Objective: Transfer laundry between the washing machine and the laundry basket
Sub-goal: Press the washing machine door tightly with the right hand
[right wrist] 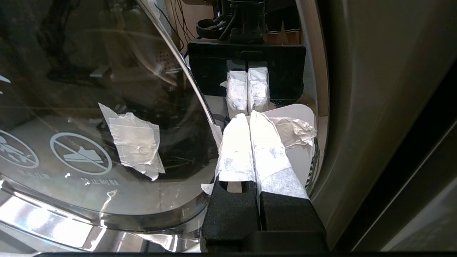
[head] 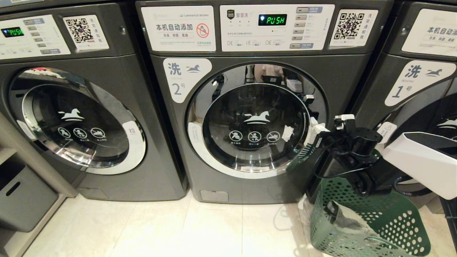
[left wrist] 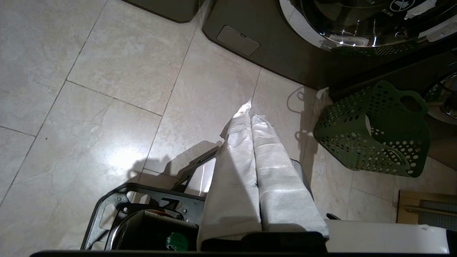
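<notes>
The green perforated plastic laundry basket (head: 371, 221) stood upright, mouth facing up. Right claw (right wrist: 249, 119), fingers together, empty, met the grey washing machine's round glass door (head: 255, 121) at three o'clock; left claw (left wrist: 250, 110) pressed together, empty.

Glossy glass door (head: 255, 125) with polished chrome ring, matt dark metal washing machine (head: 250, 178), perforated green plastic laundry basket (head: 389, 221), smooth pale floor tiles (head: 178, 232)

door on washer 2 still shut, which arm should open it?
Right, probably. The right gripper, shut and empty, sits at the door's right-edge handle. The left gripper, shut too, hangs low over the floor, away from the door.
</notes>
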Available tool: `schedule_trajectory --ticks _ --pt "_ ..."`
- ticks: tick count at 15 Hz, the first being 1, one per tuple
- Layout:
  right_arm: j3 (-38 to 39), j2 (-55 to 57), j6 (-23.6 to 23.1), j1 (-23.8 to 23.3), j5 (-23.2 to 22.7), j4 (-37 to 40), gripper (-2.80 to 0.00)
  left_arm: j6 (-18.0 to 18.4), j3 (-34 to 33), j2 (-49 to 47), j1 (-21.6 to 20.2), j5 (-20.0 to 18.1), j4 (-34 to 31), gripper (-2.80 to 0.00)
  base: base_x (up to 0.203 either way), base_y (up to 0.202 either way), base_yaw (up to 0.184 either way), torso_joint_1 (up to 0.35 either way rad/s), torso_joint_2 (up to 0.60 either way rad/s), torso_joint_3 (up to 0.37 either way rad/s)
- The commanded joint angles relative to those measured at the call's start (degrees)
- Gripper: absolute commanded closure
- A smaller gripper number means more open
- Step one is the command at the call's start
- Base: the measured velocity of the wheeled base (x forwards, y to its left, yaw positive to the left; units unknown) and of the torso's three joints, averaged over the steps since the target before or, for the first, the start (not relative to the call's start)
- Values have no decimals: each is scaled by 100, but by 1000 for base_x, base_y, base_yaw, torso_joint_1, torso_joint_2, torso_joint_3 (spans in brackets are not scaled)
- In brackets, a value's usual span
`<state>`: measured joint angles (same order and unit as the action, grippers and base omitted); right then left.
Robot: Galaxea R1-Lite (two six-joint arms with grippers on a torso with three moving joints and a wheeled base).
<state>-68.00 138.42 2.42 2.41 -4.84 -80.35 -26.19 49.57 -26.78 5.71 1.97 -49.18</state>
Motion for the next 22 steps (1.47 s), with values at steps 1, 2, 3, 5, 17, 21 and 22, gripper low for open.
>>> schedule_trajectory --ticks 1,2,3,5,17,21,22 --pt "-19 -17 -34 31 -8 -34 0 -10 61 -2 9 -13 -129 0 0 0 0 0 0 0" --pt "-20 -8 -49 40 -8 -34 0 -1 53 -2 1 -13 -153 0 0 0 0 0 0 0" --pt "-25 21 -44 68 -4 -38 0 17 36 -2 10 -13 -162 0 0 0 0 0 0 0" --pt "-144 82 -43 93 -8 -154 0 159 44 -60 10 -2 -188 0 0 0 0 0 0 0" --pt "-793 590 -40 58 35 -306 0 404 62 -81 10 -13 -162 0 0 0 0 0 0 0" --pt "-825 660 -40 50 88 -306 0 410 97 -81 1 5 -180 0 0 0 0 0 0 0" --pt "-837 669 -40 41 88 -306 0 412 107 -81 1 5 -180 0 0 0 0 0 0 0"
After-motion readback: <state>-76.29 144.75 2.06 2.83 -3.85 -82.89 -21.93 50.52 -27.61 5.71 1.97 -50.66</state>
